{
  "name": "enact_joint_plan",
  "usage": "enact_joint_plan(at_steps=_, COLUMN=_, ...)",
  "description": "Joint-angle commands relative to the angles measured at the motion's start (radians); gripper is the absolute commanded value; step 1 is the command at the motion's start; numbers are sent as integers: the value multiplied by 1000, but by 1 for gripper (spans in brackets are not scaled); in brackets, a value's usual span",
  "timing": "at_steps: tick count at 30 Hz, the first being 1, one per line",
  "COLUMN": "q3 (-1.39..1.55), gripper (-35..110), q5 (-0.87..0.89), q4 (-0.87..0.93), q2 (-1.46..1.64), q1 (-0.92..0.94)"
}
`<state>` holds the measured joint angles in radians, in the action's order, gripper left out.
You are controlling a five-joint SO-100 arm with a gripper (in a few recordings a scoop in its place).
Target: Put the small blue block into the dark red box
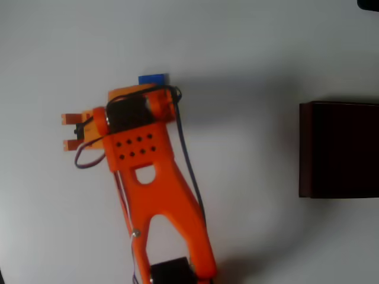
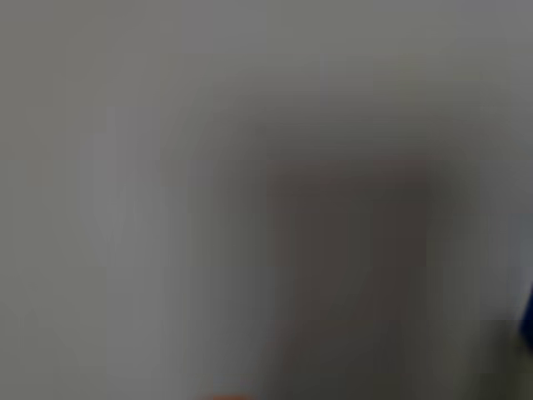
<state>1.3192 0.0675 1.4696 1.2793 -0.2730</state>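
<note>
In the overhead view the orange 2-finger gripper (image 1: 71, 131) is hidden under the arm, holding nothing. The small bright blue rectangular block (image 1: 153, 79) lies at about 1 o'clock from the wrist, just beyond the wrist's upper edge and partly hidden by it. The large dark red-maroon square box (image 1: 339, 149) sits well apart at 3 o'clock, cut by the frame edge.

The wrist view is blurred; a blue sliver (image 2: 528, 321) at its 4 o'clock edge is probably the block.

To grasp well, I judge the arm should swing toward 1 o'clock, centre the open fingers across the block's short sides, then descend.
</note>
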Motion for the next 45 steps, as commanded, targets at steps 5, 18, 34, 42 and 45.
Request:
enact_joint_plan(at_steps=5, q3=-275, gripper=24, q5=5, q4=97, q2=-138, q1=-9)
enact_joint_plan(at_steps=18, q3=-785, gripper=24, q5=14, q4=273, q2=-486, q1=6)
enact_joint_plan(at_steps=34, q3=-1075, gripper=24, q5=-3, q4=362, q2=-666, q1=66)
enact_joint_plan(at_steps=42, q3=-1078, gripper=24, q5=-18, q4=362, q2=-721, q1=101)
enact_joint_plan(at_steps=45, q3=-1100, gripper=24, q5=-18, q4=362, q2=-747, q1=98)
